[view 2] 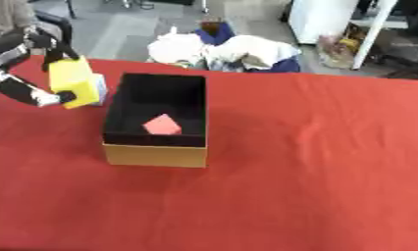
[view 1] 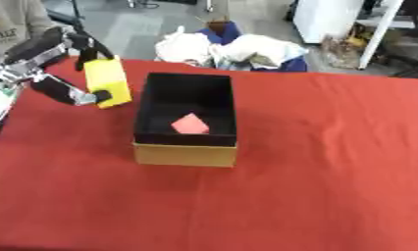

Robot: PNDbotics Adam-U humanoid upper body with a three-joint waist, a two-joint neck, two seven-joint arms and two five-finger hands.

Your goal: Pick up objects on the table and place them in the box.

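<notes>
Yellow block (view 1: 107, 82), upright, is pinched between the fingers and thumb of my left hand (view 1: 75, 68) near the table's (view 1: 332, 171) far left edge, just left of the box (view 1: 185, 153). I see a pale object partly hidden behind the block in the right eye view. Box: open-topped, black inside with tan outer walls, left of the red table's centre; a pink piece (view 1: 190, 124) lies tilted on its floor. My right hand shows in neither view.
</notes>
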